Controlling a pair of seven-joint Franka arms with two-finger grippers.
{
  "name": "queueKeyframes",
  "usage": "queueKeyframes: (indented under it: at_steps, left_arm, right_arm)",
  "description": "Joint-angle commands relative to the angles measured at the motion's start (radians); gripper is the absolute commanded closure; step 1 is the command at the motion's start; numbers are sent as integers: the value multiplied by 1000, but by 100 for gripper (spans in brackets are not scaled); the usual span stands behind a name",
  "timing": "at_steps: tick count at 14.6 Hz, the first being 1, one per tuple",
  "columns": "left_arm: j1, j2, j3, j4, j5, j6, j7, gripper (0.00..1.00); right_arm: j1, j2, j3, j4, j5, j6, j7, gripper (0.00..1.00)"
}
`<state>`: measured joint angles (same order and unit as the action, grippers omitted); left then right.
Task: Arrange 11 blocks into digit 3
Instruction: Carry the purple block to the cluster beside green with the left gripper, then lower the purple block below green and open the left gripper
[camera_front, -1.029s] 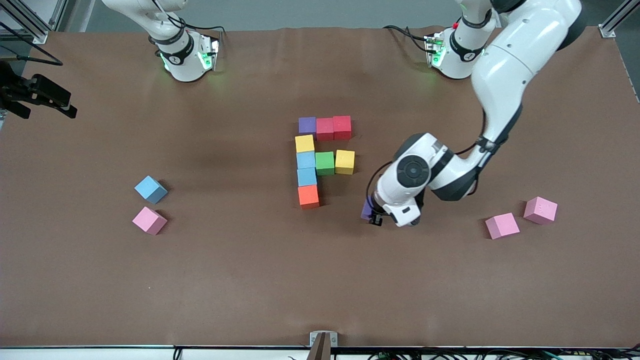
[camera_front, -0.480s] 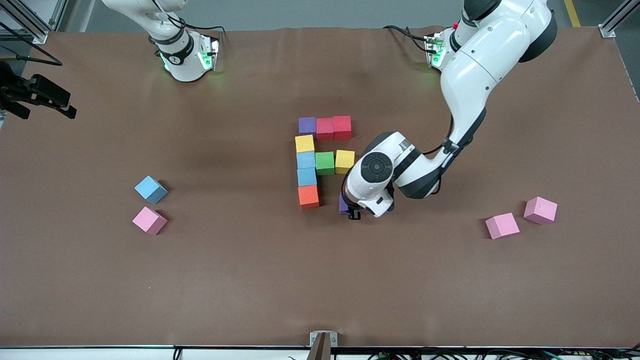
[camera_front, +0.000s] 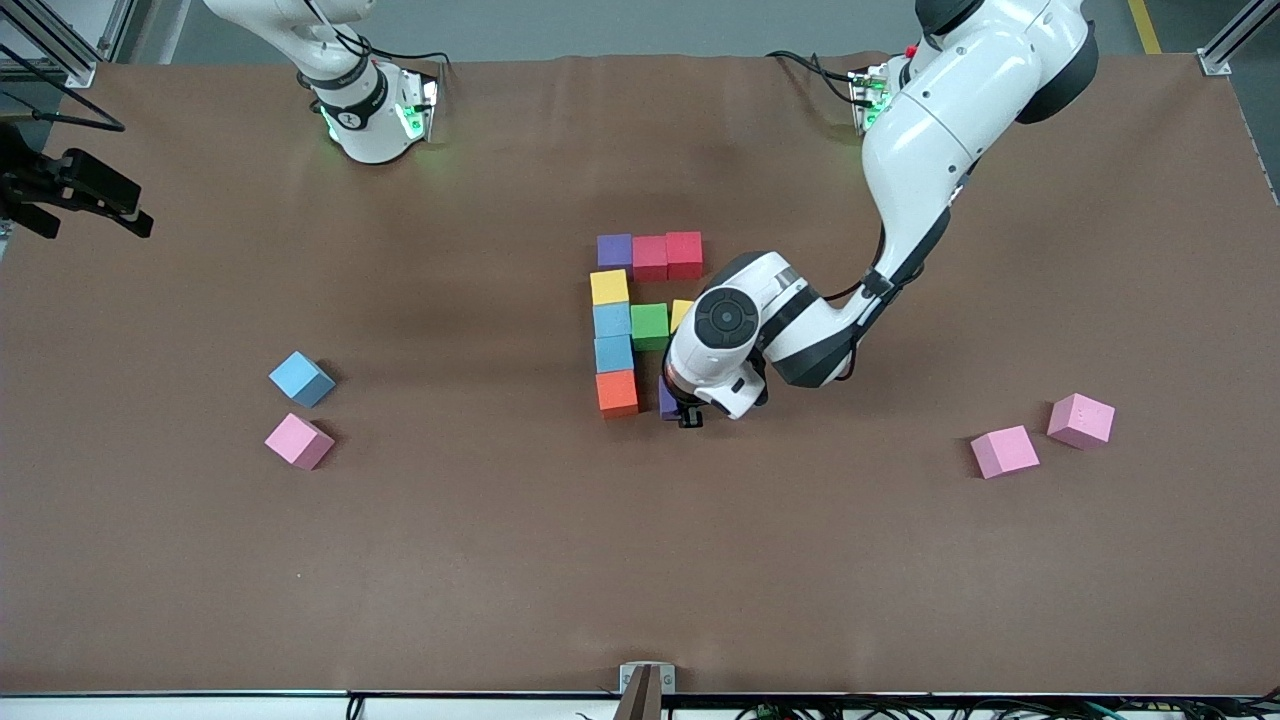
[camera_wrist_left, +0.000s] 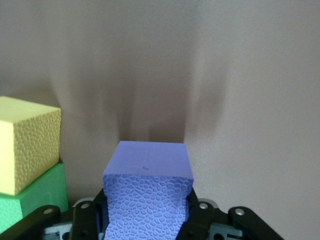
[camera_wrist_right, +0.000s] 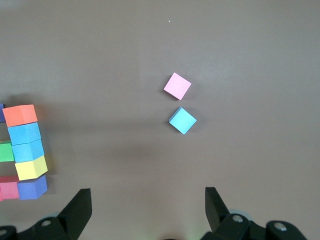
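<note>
A figure of touching blocks lies mid-table: a purple (camera_front: 614, 249) and two red (camera_front: 667, 255) blocks in a bar, then a column of yellow (camera_front: 609, 287), two light blue (camera_front: 612, 336) and orange (camera_front: 617, 391), with green (camera_front: 649, 326) and yellow (camera_front: 682, 314) branching off. My left gripper (camera_front: 680, 412) is shut on another purple block (camera_front: 667, 401), low over the table beside the orange one. In the left wrist view that purple block (camera_wrist_left: 147, 185) sits between the fingers (camera_wrist_left: 199, 212), with the yellow (camera_wrist_left: 27, 145) and green (camera_wrist_left: 27, 202) blocks alongside. My right gripper (camera_wrist_right: 147, 200) hangs open and empty, high over the table.
A light blue block (camera_front: 301, 378) and a pink block (camera_front: 298, 441) lie loose toward the right arm's end; the right wrist view shows the same light blue (camera_wrist_right: 182, 120) and pink (camera_wrist_right: 177, 86) pair. Two pink blocks (camera_front: 1004, 451) (camera_front: 1080, 419) lie toward the left arm's end.
My left arm has carried the purple block across the table toward the figure, ending beside the orange block. The right arm has not moved.
</note>
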<state>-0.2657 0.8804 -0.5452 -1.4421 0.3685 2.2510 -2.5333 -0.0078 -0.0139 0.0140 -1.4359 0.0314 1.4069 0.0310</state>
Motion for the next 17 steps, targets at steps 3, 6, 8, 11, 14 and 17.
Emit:
queueKeyframes:
  at_steps: [3, 6, 8, 11, 14, 17]
  left_arm:
    - [-43, 43, 10, 61, -17, -8, -39, 73]
    - [-64, 51, 27, 74, -17, -8, -41, 74]
    - [-86, 51, 36, 75, -16, -8, -41, 74]
    - [-93, 51, 45, 75, -16, -8, -41, 74]
    - [-95, 54, 45, 78, -16, -7, -42, 76]
    - [-102, 58, 45, 97, -16, -5, -42, 76]
  right_arm:
    - [-8, 2, 6, 6, -8, 1, -5, 0]
    - [-9, 2, 6, 6, -8, 1, -6, 0]
    - [-8, 3, 6, 6, -7, 1, -5, 0]
    - [-8, 3, 6, 6, -7, 1, -6, 0]
    - [-8, 3, 6, 6, -7, 1, -6, 0]
    - [-8, 3, 6, 6, -7, 1, -6, 0]
